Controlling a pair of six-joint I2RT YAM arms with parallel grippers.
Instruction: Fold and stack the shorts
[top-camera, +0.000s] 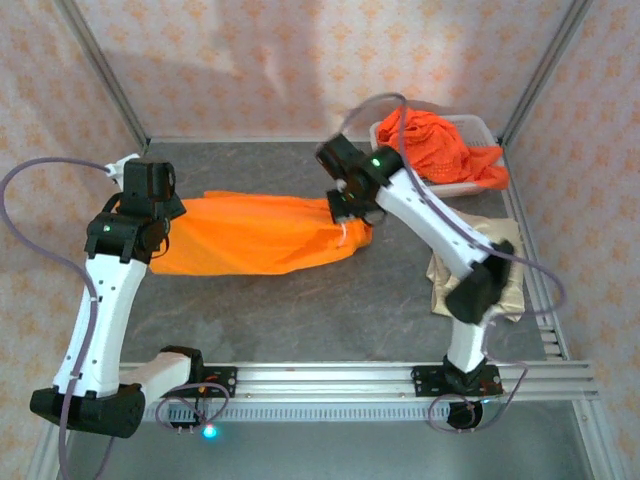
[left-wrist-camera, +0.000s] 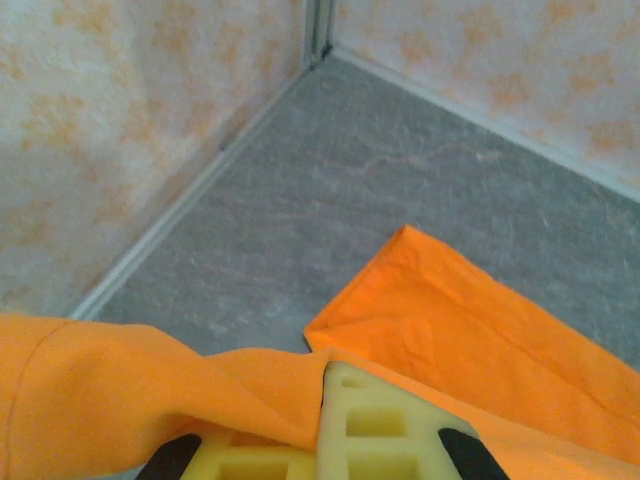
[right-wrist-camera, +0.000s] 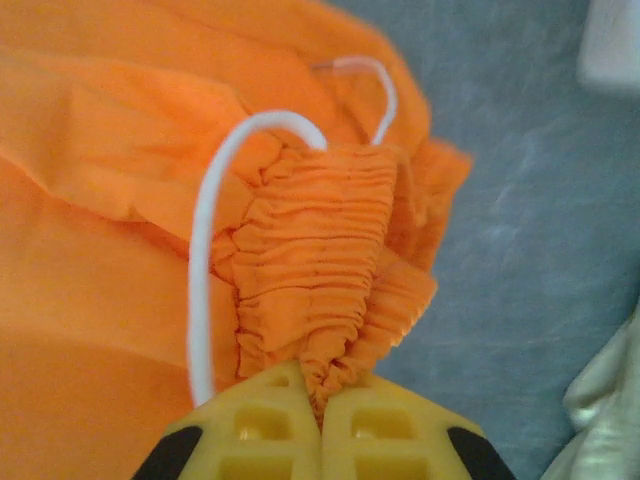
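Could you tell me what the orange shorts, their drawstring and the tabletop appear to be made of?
Orange shorts: thin matte cloth, judging by soft creases and gathered waistband. Drawstring: smooth white cord, holding a springy loop. Tabletop: hard grey surface with stone-like veining, possibly laminate.

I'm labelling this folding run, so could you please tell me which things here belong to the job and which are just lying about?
Job:
spread orange shorts, held by left gripper and right gripper
crumpled orange shorts
beige shorts

Lying about:
white basket
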